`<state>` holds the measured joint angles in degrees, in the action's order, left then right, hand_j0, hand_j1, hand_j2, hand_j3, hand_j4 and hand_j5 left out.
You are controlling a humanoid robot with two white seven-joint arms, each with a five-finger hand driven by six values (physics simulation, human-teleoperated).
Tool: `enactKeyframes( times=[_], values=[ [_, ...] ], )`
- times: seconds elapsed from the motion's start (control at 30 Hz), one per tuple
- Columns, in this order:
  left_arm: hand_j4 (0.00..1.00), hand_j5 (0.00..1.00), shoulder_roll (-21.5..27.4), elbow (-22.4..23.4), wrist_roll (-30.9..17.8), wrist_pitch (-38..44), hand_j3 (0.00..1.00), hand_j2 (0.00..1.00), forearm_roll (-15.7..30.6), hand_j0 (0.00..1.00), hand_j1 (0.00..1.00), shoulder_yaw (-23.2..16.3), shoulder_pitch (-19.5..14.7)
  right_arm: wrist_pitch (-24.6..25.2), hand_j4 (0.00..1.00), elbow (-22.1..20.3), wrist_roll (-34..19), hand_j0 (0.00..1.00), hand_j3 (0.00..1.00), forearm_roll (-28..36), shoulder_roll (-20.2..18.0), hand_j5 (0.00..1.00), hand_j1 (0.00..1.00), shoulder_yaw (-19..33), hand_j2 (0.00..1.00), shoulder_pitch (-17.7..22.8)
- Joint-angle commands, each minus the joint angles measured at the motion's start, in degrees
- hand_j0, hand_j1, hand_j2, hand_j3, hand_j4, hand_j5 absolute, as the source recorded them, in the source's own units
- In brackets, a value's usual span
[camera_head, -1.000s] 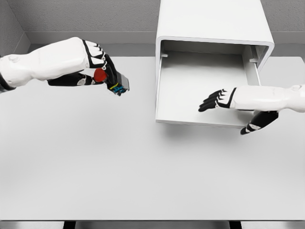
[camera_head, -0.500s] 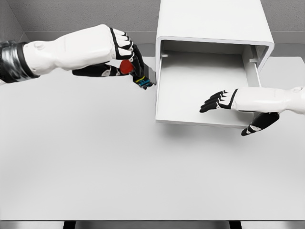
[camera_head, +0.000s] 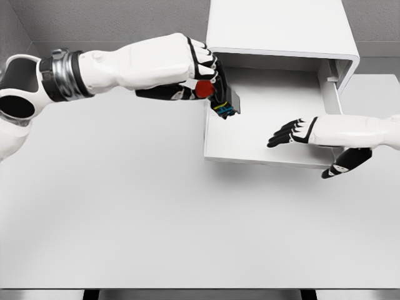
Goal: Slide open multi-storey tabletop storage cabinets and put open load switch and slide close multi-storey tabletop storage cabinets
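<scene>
Overhead, the left hand [camera_head: 199, 70] reached in from the picture's left, its fingers curled tight around the switch [camera_head: 224, 102], a small dark block with a red knob and flecks of yellow and blue at its lower end. The switch hung just over the left wall of the drawer [camera_head: 262, 156], well back from the drawer's front, clear of the drawer floor as far as the head view showed. The drawer stood pulled out from the white cabinet [camera_head: 278, 28], its pale floor bare and its front lip facing the robot. The cabinet sat at the far edge of the table [camera_head: 125, 212], right of the middle.

The right hand [camera_head: 312, 140] came in from the picture's right and lay across the drawer's front-right corner. Its fingers stretched loosely over the drawer floor and pointed left, while the thumb dropped below the front lip. It gripped nothing; whether it touched the lip could not be told. The two hands were well apart, the drawer's open floor between them.
</scene>
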<state>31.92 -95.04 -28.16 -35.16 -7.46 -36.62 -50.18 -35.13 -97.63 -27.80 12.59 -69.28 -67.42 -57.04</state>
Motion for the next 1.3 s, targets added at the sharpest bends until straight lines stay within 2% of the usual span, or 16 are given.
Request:
enactKeyframes(
  times=[0.0, 0.2, 0.43, 0.6, 0.8, 0.87, 0.93, 1.0, 1.27],
  values=[
    [0.43, 0.43, -2.0, 1.3, -0.1, 0.2, 0.43, 0.43, -1.3, 0.43, 0.43, -1.0, -0.2, 0.1, 1.0, 0.0, 0.0, 1.0, 1.0, 0.4, -0.4, 1.0, 1.0, 0.1, 1.0, 0.0],
    [0.44, 0.44, -5.9, 7.7, -0.1, 0.2, 0.44, 0.44, -4.5, 0.44, 0.44, -3.5, -1.1, 0.1, 1.0, 0.0, 0.0, 1.0, 1.0, 0.4, -0.7, 1.0, 1.0, 0.1, 1.0, 0.0],
    [0.44, 0.44, -7.1, 8.1, -0.4, 0.2, 0.44, 0.44, -4.8, 0.44, 0.44, -3.6, -1.2, 0.1, 1.0, -0.1, 0.1, 1.0, 1.0, 0.4, -0.8, 1.0, 1.0, 0.1, 1.0, 0.0],
    [0.44, 0.44, -9.7, 12.1, -0.4, 0.2, 0.44, 0.44, -6.5, 0.44, 0.44, -5.8, -1.8, 0.1, 1.0, 0.0, 0.1, 1.0, 1.0, 0.4, -0.9, 1.0, 1.0, 0.1, 1.0, 0.0],
    [0.45, 0.45, -10.8, 13.2, -0.4, 0.2, 0.45, 0.45, -8.1, 0.45, 0.45, -6.0, -1.7, 0.1, 1.0, -0.1, 0.1, 1.0, 1.0, 0.4, -0.9, 1.0, 1.0, 0.1, 1.0, 0.0],
    [0.57, 0.57, -10.7, 13.4, -0.3, 0.2, 0.57, 0.57, -8.2, 0.57, 0.57, -6.0, -1.7, 0.1, 1.0, -0.1, 0.1, 1.0, 1.0, 0.4, -0.9, 1.0, 1.0, 0.1, 1.0, 0.0],
    [0.85, 0.85, -10.7, 13.4, -0.3, 0.2, 0.85, 0.85, -8.1, 0.85, 0.85, -6.0, -1.8, 0.1, 1.0, -0.1, 0.1, 1.0, 1.0, 0.4, -0.9, 1.0, 1.0, 0.0, 1.0, 0.0],
    [0.96, 0.96, -10.7, 13.4, -0.2, 0.2, 0.96, 0.96, -8.1, 0.96, 0.96, -6.0, -1.8, 0.1, 1.0, -0.1, 0.1, 1.0, 1.0, 0.4, -0.9, 1.0, 1.0, 0.1, 1.0, 0.0],
    [1.0, 1.0, -12.2, 13.4, -0.2, 0.2, 1.0, 1.0, -8.1, 1.0, 1.0, -6.0, -1.8, 0.1, 1.0, 0.0, 0.2, 1.0, 1.0, 0.4, -1.3, 1.0, 1.0, 0.1, 1.0, 0.0]
  ],
)
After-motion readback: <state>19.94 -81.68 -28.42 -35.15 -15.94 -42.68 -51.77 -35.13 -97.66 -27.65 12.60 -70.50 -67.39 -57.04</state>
